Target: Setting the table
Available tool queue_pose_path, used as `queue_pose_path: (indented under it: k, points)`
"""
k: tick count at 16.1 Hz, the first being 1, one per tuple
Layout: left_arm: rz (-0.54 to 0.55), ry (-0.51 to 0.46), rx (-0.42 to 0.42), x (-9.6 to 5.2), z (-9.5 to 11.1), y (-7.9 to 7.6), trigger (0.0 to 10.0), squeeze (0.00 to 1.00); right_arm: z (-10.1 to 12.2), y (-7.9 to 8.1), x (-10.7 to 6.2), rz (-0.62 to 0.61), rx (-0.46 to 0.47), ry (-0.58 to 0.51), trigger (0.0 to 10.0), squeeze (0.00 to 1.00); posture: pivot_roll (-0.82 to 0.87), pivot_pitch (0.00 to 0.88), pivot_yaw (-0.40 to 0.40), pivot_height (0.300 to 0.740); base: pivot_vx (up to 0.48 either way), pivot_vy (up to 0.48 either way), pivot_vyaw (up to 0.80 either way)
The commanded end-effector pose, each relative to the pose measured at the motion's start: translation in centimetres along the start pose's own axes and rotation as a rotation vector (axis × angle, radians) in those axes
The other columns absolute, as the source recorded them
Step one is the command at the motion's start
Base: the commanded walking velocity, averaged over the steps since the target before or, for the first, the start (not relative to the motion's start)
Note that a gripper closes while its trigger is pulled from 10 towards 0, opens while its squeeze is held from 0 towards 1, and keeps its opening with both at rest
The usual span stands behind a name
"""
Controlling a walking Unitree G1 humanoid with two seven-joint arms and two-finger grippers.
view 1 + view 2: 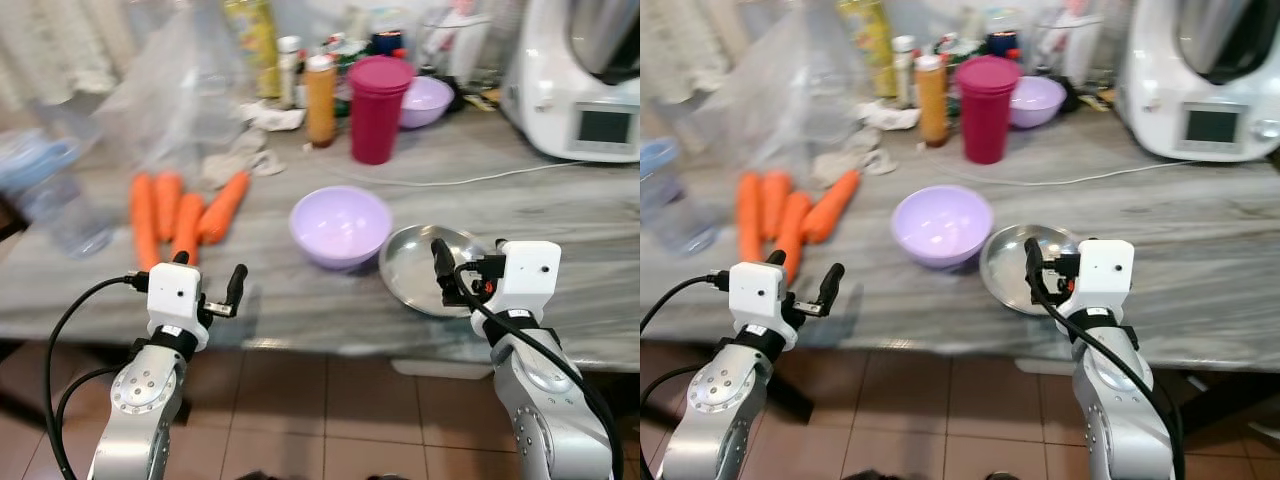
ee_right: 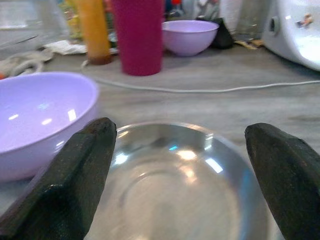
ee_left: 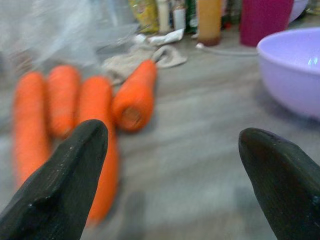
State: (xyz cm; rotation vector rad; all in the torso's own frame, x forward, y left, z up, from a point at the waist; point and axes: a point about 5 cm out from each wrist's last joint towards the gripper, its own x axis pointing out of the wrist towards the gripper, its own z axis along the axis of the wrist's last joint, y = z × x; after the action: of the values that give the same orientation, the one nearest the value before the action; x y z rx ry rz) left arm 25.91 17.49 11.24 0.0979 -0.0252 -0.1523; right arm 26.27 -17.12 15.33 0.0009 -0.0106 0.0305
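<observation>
Right gripper (image 1: pixel 446 268), fingers spread and empty, hovers at the near rim of the steel plate (image 1: pixel 415 262) on the tabletop (image 1: pixel 560 215). Lilac bowl (image 1: pixel 340 225) touches the plate at its 10 o'clock. Left gripper (image 1: pixel 212 282), also released, faces the carrots (image 1: pixel 185 215). Recommended: approach low, pinch the rim squarely.

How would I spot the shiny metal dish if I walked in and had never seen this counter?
Start at the big white kitchen machine at the far right of the grey counter, then come toward the near edge. The metal dish sits there beside the lilac bowl, right before the right gripper. It is the shallow, mirror-bright one; the bowls are plastic.
</observation>
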Motion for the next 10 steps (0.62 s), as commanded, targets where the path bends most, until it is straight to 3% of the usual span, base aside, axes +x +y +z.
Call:
queue_pose_path:
  k: [1, 6, 10]
  points:
    - [0.000, 0.010, 0.006, -0.24, -0.22, 0.25, 10.0, 0.00, -0.03, 0.35, 0.03, 0.012, 0.010, -0.004, 10.0, 0.00, -0.21, 0.064, 0.057, 0.740, 0.000, 0.000, 0.00]
    - [0.007, 0.002, 0.018, -0.04, 0.00, 0.28, 10.0, 0.00, -0.13, 0.38, 0.24, 0.007, 0.014, -0.014, 10.0, 0.00, -0.21, 0.058, 0.064, 0.740, 0.000, 0.000, 0.00]
    - [0.010, 0.003, 0.026, 0.21, 0.09, 0.44, 10.0, 0.00, -0.13, 0.42, 0.41, 0.005, 0.018, -0.020, 10.0, 0.00, -0.21, 0.052, 0.067, 0.740, -0.352, 0.000, 0.00]
